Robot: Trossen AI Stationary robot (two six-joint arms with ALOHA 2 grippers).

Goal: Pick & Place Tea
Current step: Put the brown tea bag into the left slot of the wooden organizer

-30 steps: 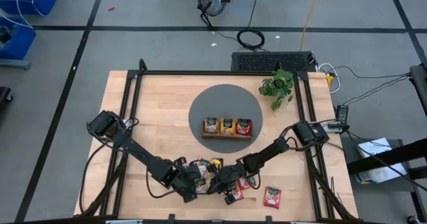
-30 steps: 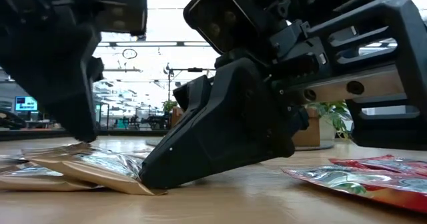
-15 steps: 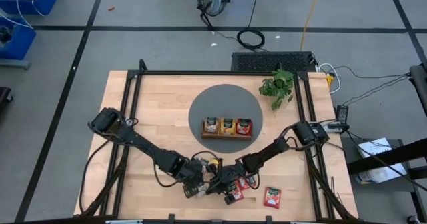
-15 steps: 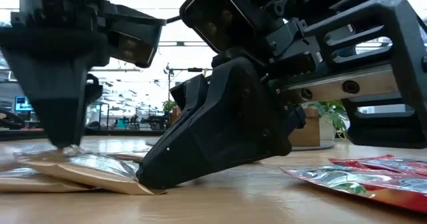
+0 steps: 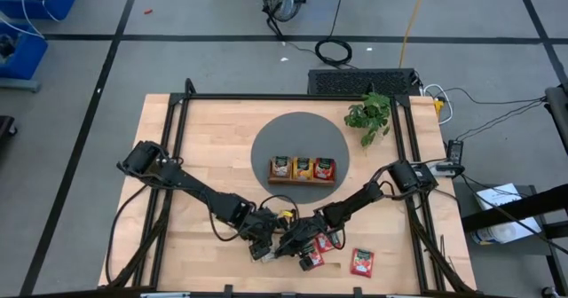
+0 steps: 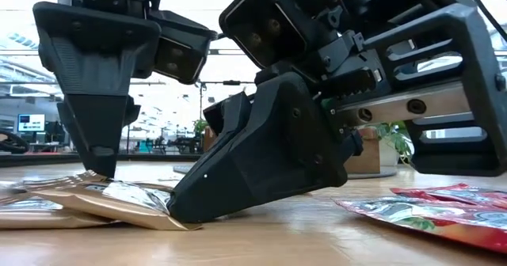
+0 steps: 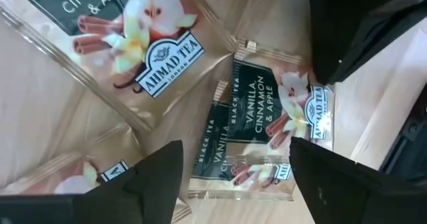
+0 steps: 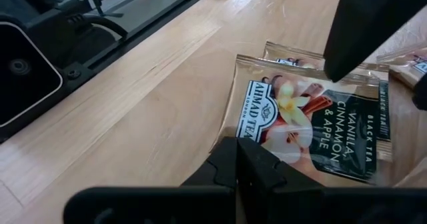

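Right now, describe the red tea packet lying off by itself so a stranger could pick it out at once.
Start at the wooden table and go to its near edge, on the right arm's side. Past the right gripper and the cluster of packets around it lies one red tea packet. It alone sits clear of both grippers, touching nothing.

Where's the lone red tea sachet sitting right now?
In the high view, the red tea sachet lies flat near the table's front edge, right of both grippers and apart from the sachets clustered under them.
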